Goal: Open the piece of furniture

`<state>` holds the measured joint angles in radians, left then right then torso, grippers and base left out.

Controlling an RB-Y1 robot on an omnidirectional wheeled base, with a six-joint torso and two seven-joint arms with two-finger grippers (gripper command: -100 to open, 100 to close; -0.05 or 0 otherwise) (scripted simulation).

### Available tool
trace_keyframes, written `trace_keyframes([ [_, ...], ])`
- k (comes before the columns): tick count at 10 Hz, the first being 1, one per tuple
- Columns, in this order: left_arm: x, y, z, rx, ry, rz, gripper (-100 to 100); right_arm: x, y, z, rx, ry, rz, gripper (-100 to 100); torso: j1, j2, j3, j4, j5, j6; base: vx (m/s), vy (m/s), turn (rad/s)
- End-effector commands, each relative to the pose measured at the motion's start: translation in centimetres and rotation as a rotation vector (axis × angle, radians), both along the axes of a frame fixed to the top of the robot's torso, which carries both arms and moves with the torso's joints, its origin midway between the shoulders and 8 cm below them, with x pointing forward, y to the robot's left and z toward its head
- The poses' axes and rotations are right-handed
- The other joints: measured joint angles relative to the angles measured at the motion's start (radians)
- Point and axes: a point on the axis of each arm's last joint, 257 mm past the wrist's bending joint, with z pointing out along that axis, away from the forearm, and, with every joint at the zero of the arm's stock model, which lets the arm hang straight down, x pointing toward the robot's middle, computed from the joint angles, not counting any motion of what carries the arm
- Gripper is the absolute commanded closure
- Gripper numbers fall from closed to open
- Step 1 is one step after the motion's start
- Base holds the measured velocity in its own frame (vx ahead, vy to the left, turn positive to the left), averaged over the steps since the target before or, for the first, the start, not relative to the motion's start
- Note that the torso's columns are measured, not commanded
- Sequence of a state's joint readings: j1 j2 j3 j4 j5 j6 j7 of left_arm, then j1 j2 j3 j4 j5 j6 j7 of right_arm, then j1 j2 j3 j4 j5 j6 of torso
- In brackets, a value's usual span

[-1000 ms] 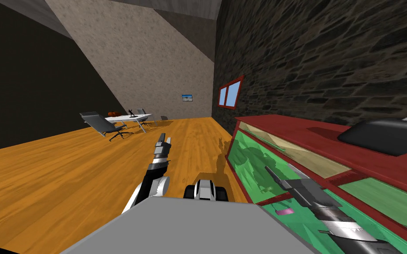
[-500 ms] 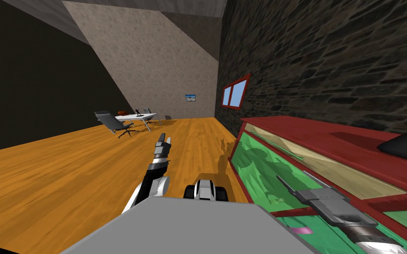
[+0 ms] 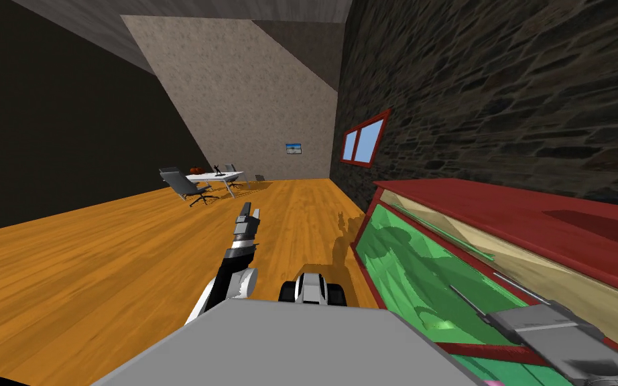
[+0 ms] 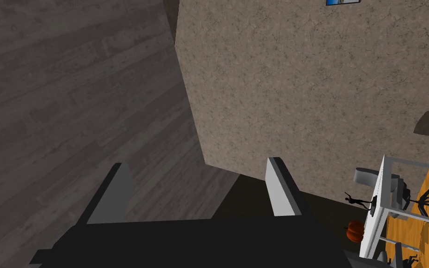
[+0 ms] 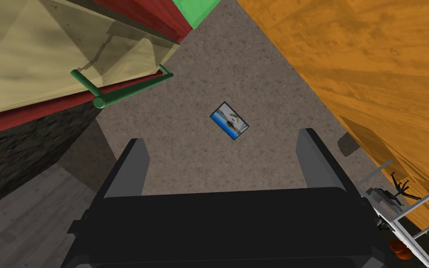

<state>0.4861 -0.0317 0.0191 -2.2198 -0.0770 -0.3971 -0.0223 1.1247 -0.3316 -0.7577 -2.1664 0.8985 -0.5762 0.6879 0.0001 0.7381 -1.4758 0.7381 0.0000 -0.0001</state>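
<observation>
Hanging over the orange floor, left gripper points ahead, fingers spread wide; far beyond stand a white table and chairs; along the stone wall at right sits the red cabinet, green-fronted, contents hidden; right gripper, fingers wide and empty, hovers near its green handle, not touching.

The left arm is banded white, grey and black. The left claw and right claw each have two thin, light grey blades on a black box.
</observation>
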Motion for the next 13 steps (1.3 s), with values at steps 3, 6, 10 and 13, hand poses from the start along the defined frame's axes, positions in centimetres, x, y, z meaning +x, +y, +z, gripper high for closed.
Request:
trace_keyframes([
  [3,0.0,0.0,0.0,0.000,0.000,0.000,0,-2.8,-4.6,0.5,-0.272,0.153,-0.029,-100,0.000,-0.001,0.000,0.000,0.000,0.000,0.055,0.017,0.088],
  [6,0.0,0.0,0.0,0.000,0.000,0.000,0,-4.8,-7.6,1.5,-0.453,0.258,-0.039,-100,0.000,0.000,0.000,0.000,0.000,0.000,0.065,0.016,0.074],
  [10,0.0,0.0,0.0,0.000,0.000,0.000,0,-6.5,-10.3,3.0,-0.631,0.364,-0.033,-100,0.000,0.001,0.001,0.000,0.000,0.000,0.041,0.009,0.064],
  [13,0.0,0.0,0.0,0.000,0.000,0.000,0,-6.3,-9.8,2.7,-0.604,0.349,-0.035,100,-0.001,0.001,0.001,0.000,0.000,0.000,0.005,0.001,0.004],
])
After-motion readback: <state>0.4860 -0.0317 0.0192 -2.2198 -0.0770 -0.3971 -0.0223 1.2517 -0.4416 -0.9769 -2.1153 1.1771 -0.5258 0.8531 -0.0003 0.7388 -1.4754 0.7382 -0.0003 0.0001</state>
